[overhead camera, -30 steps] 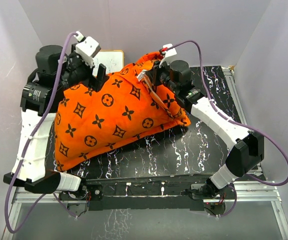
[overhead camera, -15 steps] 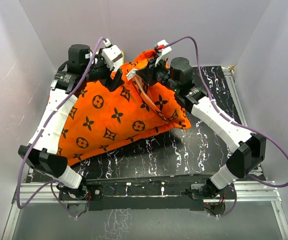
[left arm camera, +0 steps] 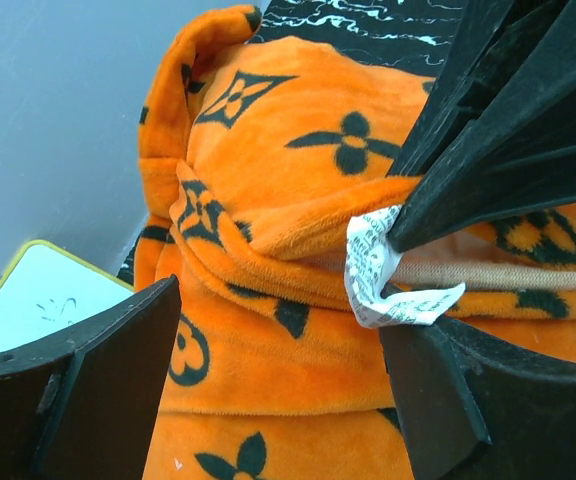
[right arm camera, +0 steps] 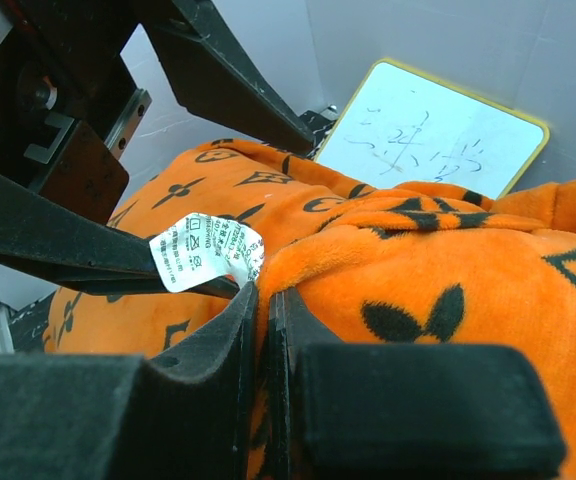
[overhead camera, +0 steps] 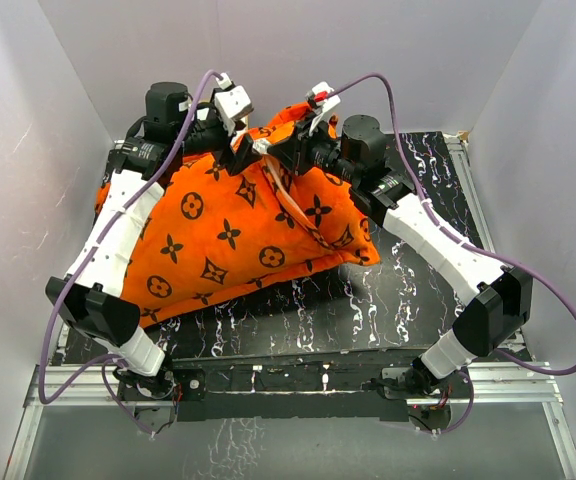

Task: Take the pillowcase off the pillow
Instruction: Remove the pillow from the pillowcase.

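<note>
Left gripper point(left arm camera: 278, 310): my jaws stand wide apart and hold nothing. One finger is low on the left of my wrist view, and the other is low on the right.
Right gripper point(right arm camera: 263, 300): my jaws are pressed together, with only a thin slit between them. They pinch a fold of orange cloth at the cover's edge.
The pillowcase point(overhead camera: 218, 235): it lies across the left and middle of the black marbled table point(overhead camera: 398, 290). Its near part rests low on the table, and its far end is lifted to a peak where my two grippers meet.
Cover relative to my left jaws: a rolled orange hem runs across the gap between my fingers, inside the span. Neither finger is closed on it.
Cover relative to my right jaws: the clamped fold rises straight out of my fingertips, and the rest bulges to the right of them.
Care label point(left arm camera: 373, 275): this white, crumpled tag hangs from the hem right at my right fingertips, inside the gap of my left jaws.
The pillow: the cover hides it. A pale tan strip shows in the hem opening, but I cannot tell whether it is pillow or lining.
Whiteboard point(right arm camera: 433, 130): it stands behind the raised end, against the back wall.
</note>
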You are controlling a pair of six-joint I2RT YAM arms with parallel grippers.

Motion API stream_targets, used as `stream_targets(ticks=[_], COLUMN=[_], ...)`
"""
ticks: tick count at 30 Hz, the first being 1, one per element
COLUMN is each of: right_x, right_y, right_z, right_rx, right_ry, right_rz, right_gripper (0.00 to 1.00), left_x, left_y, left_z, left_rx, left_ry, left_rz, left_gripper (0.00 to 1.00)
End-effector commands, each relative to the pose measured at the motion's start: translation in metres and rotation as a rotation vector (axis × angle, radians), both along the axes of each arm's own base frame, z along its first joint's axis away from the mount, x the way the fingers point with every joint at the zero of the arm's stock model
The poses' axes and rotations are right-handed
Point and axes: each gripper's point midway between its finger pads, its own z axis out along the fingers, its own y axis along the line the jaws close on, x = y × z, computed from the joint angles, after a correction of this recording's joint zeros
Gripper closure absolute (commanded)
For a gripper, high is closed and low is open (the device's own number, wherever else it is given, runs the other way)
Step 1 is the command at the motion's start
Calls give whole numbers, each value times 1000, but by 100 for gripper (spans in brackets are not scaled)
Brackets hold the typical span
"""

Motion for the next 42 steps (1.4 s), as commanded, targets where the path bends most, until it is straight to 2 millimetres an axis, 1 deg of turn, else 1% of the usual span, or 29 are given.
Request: stream_targets(ticks=[1, 4, 8, 11, 14, 17, 20, 24, 30, 31, 33, 34, 35, 36, 37, 38, 39, 40, 42], right_x=[-42, -45, -55, -62, -69, -74, -79, -84, -83, -84, -84, -85, -84, -84, -83, -82, -81, -77, -68], right_y=[0, 2, 5, 4, 5, 4, 5, 7, 6, 6, 6, 6, 5, 4, 2, -1, -5, -11, -27], right_z=[113, 117, 126, 132, 132, 129, 125, 119, 111, 110, 111, 112, 112, 114, 114, 116, 118, 119, 121], right_rx=[215, 227, 253, 270, 277, 279, 286, 296, 295, 299, 308, 315, 322, 330, 335, 341, 350, 359, 376], right_ry=[-279, -281, -288, -293, -290, -285, -269, -245, -227, -224, -220, -219, -217, -216, -211, -210, -213, -212, -204], right_rz=[112, 131, 169, 192, 217, 230, 258, 290, 282, 284, 286, 286, 282, 272, 258, 239, 211, 169, 54], right_gripper=[92, 92, 92, 92, 92, 92, 92, 92, 92, 92, 92, 92, 92, 92, 92, 92, 90, 83, 50], left_x=[-12, -10, -3, 9, 19, 29, 37, 43, 39, 36, 31, 29, 28, 30, 32, 36, 40, 45, 55], left_y=[-14, -21, -28, -30, -35, -41, -51, -65, -78, -79, -86, -87, -90, -90, -90, -89, -87, -85, -79], left_z=[24, 22, 9, 0, -6, -9, -10, 0, 29, 34, 39, 39, 38, 37, 37, 38, 41, 44, 51], left_rx=[-37, -38, -12, -3, 1, 3, -10, -51, -129, -138, -145, -136, -125, -118, -117, -120, -125, -130, -139], left_ry=[-76, -75, -58, -49, -45, -36, -29, -33, -44, -55, -81, -97, -108, -117, -123, -130, -143, -157, -204], left_rz=[-87, -98, -101, -86, -82, -85, -81, -77, -72, -73, -84, -89, -93, -83, -69, -51, -29, -3, 56], left_gripper=[24, 24, 24, 26, 27, 31, 39, 50, 78, 80, 77, 78, 81, 87, 96, 100, 100, 100, 100])
